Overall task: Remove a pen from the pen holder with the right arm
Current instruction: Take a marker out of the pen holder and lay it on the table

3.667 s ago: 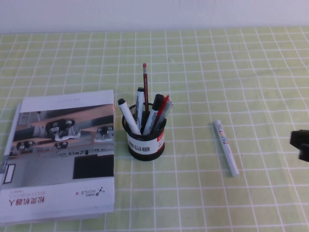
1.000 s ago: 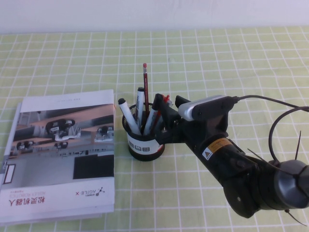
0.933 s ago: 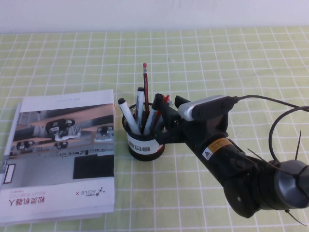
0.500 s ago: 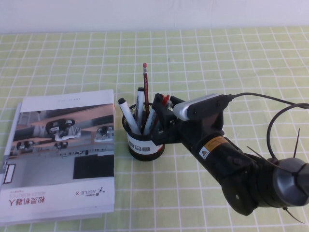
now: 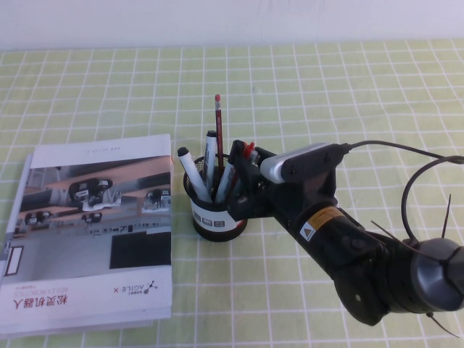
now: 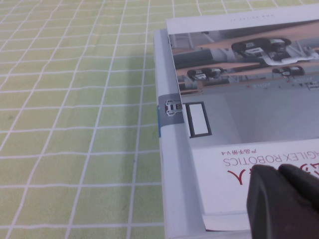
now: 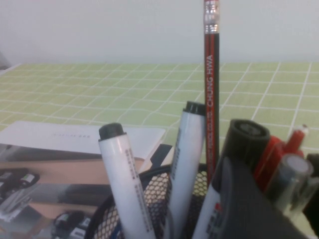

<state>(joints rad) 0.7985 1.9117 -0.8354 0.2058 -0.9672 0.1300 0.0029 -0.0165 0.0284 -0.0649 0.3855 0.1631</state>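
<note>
Red pen (image 7: 274, 157) in blk mesh pen holder (image 5: 216, 217) is flanked by spread right gripper (image 5: 250, 165); left gripper (image 6: 284, 199) (state unclear) is held over booklet (image 5: 94, 239), left of holder.

The right gripper (image 5: 248, 172) is at the rim of the pen holder (image 5: 215, 216) near the table's middle. Its tip is buried among the pens, so whether it grips one cannot be told. In the right wrist view a dark, blurred part of it covers the lower barrel of the black-capped marker (image 7: 246, 137), and the holder's mesh runs off the picture. The left gripper (image 6: 284, 199), over the manual (image 6: 249, 99), is cut off by the picture's edge and covers part of the printed title.
</note>
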